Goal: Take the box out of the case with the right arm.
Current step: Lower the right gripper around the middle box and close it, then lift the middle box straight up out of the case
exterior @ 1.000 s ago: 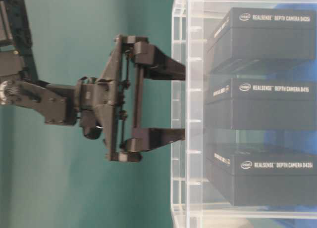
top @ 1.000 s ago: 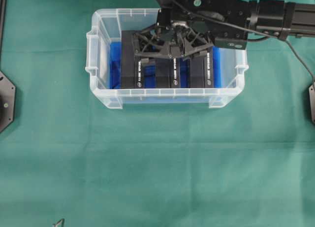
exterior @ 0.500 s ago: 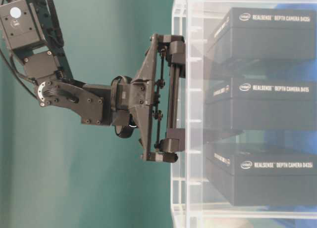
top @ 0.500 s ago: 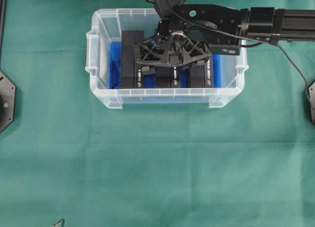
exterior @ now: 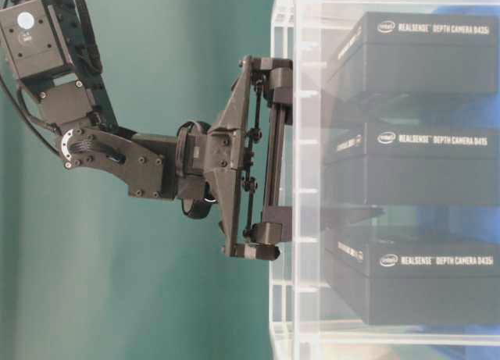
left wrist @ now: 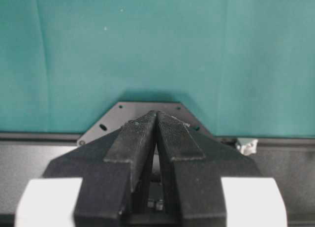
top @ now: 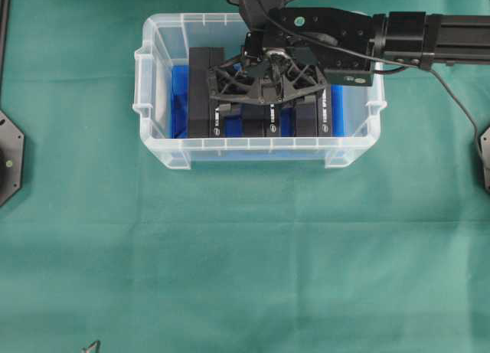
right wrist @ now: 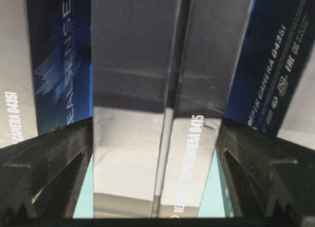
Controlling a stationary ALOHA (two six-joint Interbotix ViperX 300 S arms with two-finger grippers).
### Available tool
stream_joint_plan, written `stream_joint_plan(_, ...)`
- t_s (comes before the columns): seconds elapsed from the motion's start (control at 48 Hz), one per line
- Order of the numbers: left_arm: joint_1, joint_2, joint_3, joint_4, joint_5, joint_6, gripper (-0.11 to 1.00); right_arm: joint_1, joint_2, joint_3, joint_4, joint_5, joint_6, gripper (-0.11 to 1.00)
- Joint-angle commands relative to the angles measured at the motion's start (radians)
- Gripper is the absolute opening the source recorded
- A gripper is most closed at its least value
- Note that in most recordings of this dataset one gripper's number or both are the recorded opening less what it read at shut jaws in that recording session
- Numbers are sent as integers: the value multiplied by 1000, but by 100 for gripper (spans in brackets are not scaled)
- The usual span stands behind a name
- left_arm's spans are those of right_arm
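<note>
The case [top: 157, 100] sits in the upper middle of the overhead view on the green-covered desk [top: 245, 261], its blue bottom showing between three black boxes standing on edge side by side. The left box [top: 200, 93], the middle box [top: 264, 122] and the right box [top: 315, 117] are partly hidden under the arm. The right arm [top: 413, 35] reaches in from the upper right of that view and its gripper [top: 264, 89] hangs down into the case over the middle box. Its jaws stand wide apart; in the right wrist view one finger [right wrist: 44, 173] shows at the lower left and the other at the lower right, with the middle box [right wrist: 162, 138] filling the gap between them. Whether the fingers touch the box I cannot tell. From the table-level view the gripper [exterior: 266, 180] is lined up with the middle box [exterior: 414, 165] behind the clear wall of the case [exterior: 297, 180].

The left gripper [left wrist: 156, 138] is seen only in its own wrist view, jaws closed together with nothing between them, above the green cloth.
</note>
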Motion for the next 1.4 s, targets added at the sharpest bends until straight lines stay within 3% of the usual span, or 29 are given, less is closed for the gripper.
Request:
stream_joint_plan(0.0, -2, 5, -25, -2, -5, 0, 0, -3, -21, -11, -3, -5, 2, 92)
stream_joint_plan(0.167, -2, 5, -25, -2, -5, 0, 0, -5, -18, -11, -43, -2, 9, 88)
stream_joint_plan(0.313, -2, 5, -25, -2, -5, 0, 0, -5, -14, -11, -58, -2, 32, 65)
stream_joint_plan(0.98, -2, 5, -26, -2, -5, 0, 0, -5, -21, -31, -54, 9, 34, 65)
stream_joint_plan(1.376, -2, 0, -26, -2, -5, 3, 0, -5, -72, -202, -64, 245, 34, 65)
